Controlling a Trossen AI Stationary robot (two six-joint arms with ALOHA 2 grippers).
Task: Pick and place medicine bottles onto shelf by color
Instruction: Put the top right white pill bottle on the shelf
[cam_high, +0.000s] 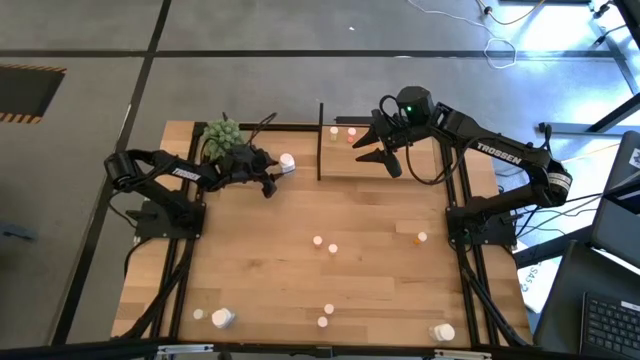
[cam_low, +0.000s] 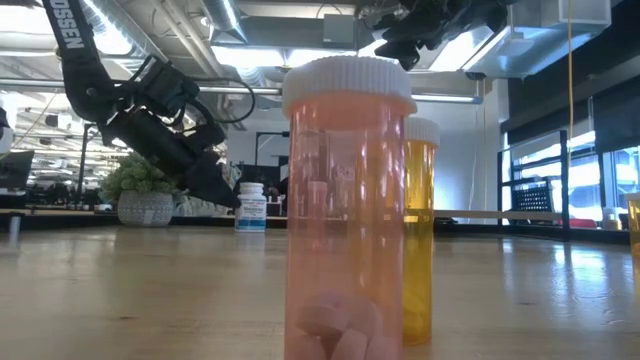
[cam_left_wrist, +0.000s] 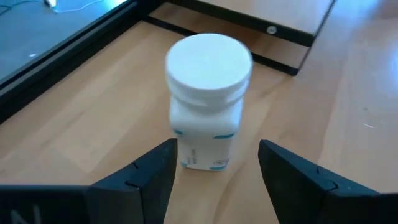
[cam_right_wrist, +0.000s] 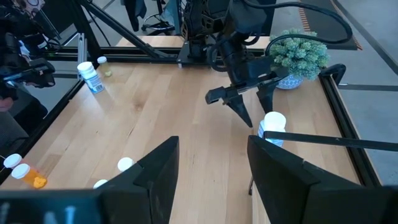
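Left gripper (cam_left_wrist: 214, 163) low over the wood-plank desk (cam_high: 370, 220) near its far edge, dark wedge-shaped fingers (cam_left_wrist: 149, 177) spread wide with nothing between them, tips either side of a white medicine bottle (cam_left_wrist: 208, 99) without touching it. Bottle upright, squat, round, smooth white plastic with a flat ribbed screw cap and a label printed in blue. Just beside it, a green spiky plant ball (cam_high: 222, 134) in a pale pot.

Right gripper (cam_high: 378, 140) raised above the shelf (cam_high: 420, 165) at the desk's far edge, fingers (cam_right_wrist: 155, 171) parted about halfway, holding nothing. Shelf a small light-wood board in a thin black metal frame, with two tiny bottles, both white-topped (cam_high: 334, 131), one yellowish and one reddish, near its far left corner.

More tiny bottles scattered mid-desk (cam_high: 318, 241) and along the near edge, a larger white one standing near the near left corner (cam_high: 222, 318), another near the near right corner (cam_high: 444, 332). Close to the low camera, a translucent pink bottle (cam_low: 348, 200) with white ribbed cap and pale tablets inside, an amber bottle (cam_low: 418, 230) right behind it.
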